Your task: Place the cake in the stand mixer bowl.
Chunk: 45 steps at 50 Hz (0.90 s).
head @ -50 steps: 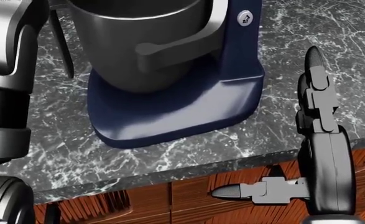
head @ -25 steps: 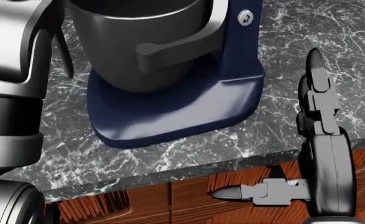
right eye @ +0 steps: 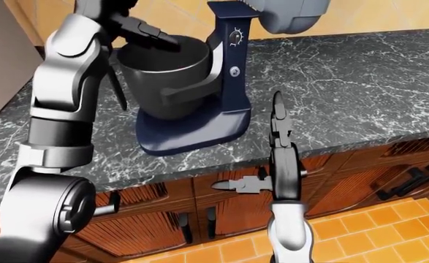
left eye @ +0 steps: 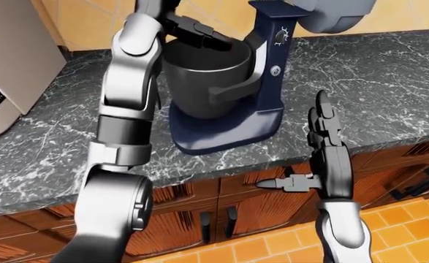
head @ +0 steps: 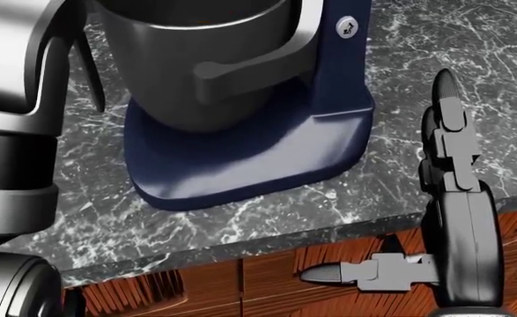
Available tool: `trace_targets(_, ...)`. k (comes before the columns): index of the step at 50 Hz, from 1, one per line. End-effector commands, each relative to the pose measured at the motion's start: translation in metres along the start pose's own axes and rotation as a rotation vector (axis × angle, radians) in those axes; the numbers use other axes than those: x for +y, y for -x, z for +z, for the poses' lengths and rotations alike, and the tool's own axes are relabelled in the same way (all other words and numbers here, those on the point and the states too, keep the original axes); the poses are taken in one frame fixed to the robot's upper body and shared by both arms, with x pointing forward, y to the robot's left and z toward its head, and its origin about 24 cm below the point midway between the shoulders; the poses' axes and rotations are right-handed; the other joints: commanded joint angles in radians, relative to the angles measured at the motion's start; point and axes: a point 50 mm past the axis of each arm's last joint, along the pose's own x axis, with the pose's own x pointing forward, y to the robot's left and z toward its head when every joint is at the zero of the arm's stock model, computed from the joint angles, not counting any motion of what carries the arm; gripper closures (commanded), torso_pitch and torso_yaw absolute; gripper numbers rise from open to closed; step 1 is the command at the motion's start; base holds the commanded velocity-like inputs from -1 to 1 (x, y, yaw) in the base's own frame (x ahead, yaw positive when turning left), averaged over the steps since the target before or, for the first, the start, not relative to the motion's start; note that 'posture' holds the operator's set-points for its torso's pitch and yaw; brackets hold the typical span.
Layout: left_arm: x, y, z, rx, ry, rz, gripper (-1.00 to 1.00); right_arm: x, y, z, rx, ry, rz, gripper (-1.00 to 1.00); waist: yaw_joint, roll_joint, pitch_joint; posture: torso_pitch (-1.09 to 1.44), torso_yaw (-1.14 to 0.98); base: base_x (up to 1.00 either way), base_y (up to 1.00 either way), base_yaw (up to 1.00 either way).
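The cake itself cannot be seen; it is either hidden in the left hand [left eye: 192, 30], whose dark fingers reach over the rim of the grey metal mixer bowl [left eye: 203, 82], their grip unreadable, or already inside. If it is held off-centre, a release could catch the rim and spill onto the dark marble bench [left eye: 390, 82], or the forearm could nudge the navy stand mixer [left eye: 269, 82]. The right hand [left eye: 324, 148] idles with fingers spread, empty, near the bench edge.

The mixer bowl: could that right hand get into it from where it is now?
Probably yes. The right hand is open and holds nothing, standing beside the mixer's blue base with bare counter between them. But the left hand already reaches over the bowl, so the opening looks crowded.
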Motion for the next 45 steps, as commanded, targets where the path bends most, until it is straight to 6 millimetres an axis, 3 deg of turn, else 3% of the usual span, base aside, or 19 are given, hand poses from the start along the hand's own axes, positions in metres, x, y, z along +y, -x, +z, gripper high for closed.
trace_targets(1, 0.006, -0.001, 0.024, -0.094, -0.014, 0.019, -1.0, -0.003, -0.001, 0.014, -0.08, -0.002, -0.014, -1.0, 0.0, -0.001, -0.024, 0.0, 0.0, 0.0, 0.0, 0.0)
trace_targets(31, 0.031, 0.004, 0.019, -0.081, -0.047, 0.06, -1.0, -0.001, -0.002, 0.014, -0.077, 0.001, -0.012, -1.0, 0.0, 0.003, -0.024, 0.0, 0.0, 0.0, 0.0, 0.0)
trace_targets(45, 0.048, 0.011, 0.028, -0.102, -0.068, 0.085, -1.0, -0.001, -0.002, 0.014, -0.075, 0.002, -0.011, -1.0, -0.001, 0.006, -0.022, 0.0, 0.0, 0.0, 0.0, 0.0)
